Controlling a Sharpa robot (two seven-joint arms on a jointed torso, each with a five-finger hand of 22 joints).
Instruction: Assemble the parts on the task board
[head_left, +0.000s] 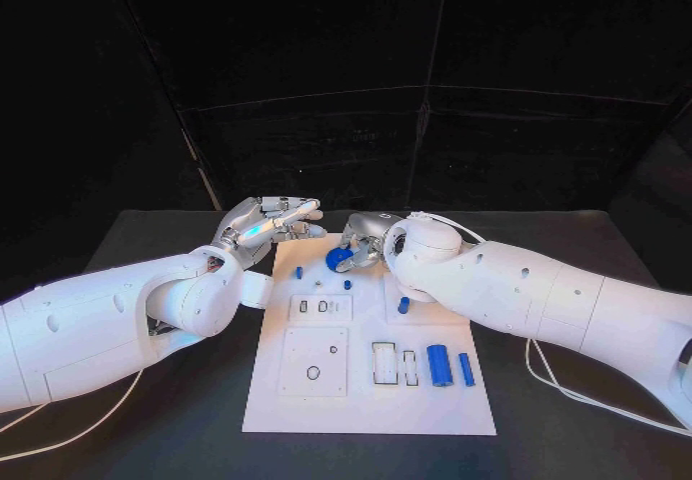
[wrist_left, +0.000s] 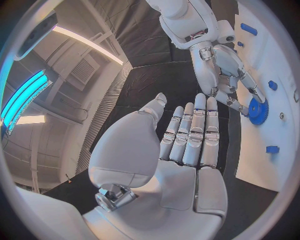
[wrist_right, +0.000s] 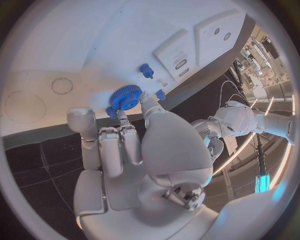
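The right hand (wrist_right: 134, 150) reaches out over the white task board (wrist_right: 81, 55). Its fingers (wrist_right: 128, 142) hold a blue gear (wrist_right: 125, 97) with little teeth all round its edge, and the gear is a little above the board. Just beside the gear stands a small blue peg (wrist_right: 146, 70), and another small blue part (wrist_right: 160, 94) peeks out next to the thumb. Two faint rings are drawn on the board, a big one (wrist_right: 25, 106) and a little one (wrist_right: 62, 85). Two raised white blocks (wrist_right: 200, 42) with small slots lie farther along the board. The black worktop (wrist_right: 44, 155) shows under the hand.
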